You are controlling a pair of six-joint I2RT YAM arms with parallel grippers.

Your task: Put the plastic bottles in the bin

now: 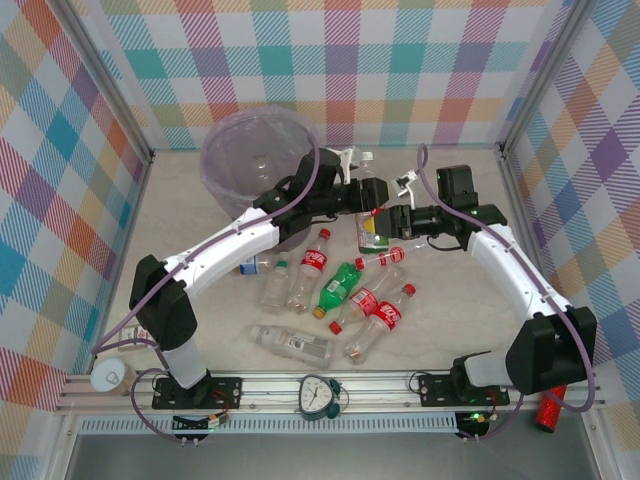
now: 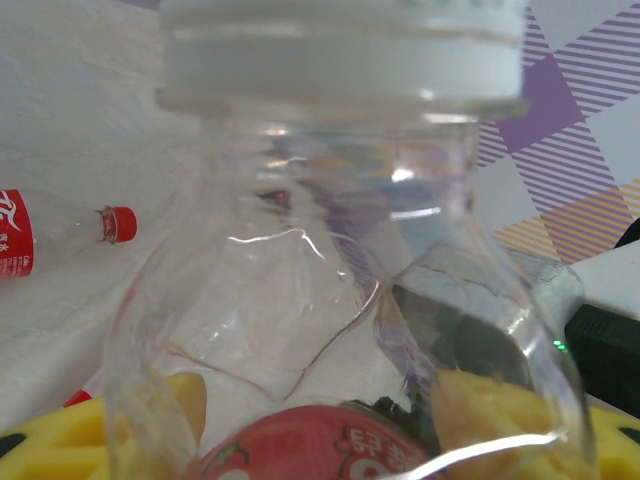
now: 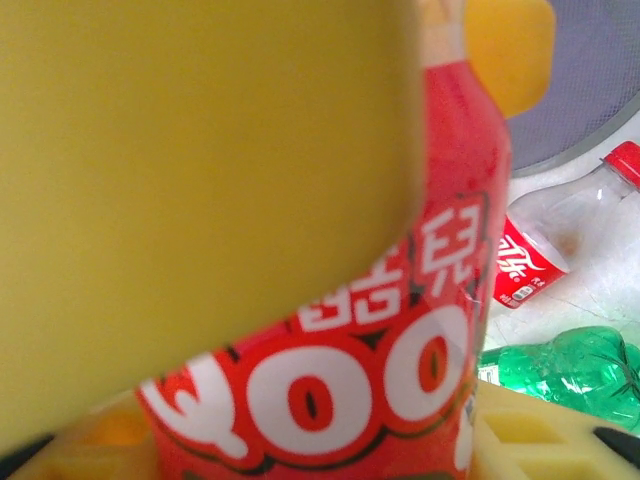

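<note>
A clear bottle (image 1: 371, 212) with a white cap and a red label stands upright in the air just right of the bin (image 1: 215, 150), the lilac-bagged bucket. My left gripper (image 1: 358, 198) is shut on it from the left, its yellow pads (image 2: 480, 410) pressed to the crumpled body (image 2: 300, 300). My right gripper (image 1: 390, 220) is shut on the labelled part (image 3: 400, 330) from the right. Several more bottles lie in front: red-labelled ones (image 1: 313, 265), a green one (image 1: 340, 285), clear ones (image 1: 290, 343).
A small white cup (image 1: 110, 375) sits at the near left. A clock (image 1: 318, 393) stands on the front rail, and a red glittery cylinder (image 1: 548, 410) lies at the near right. Checked walls close in three sides.
</note>
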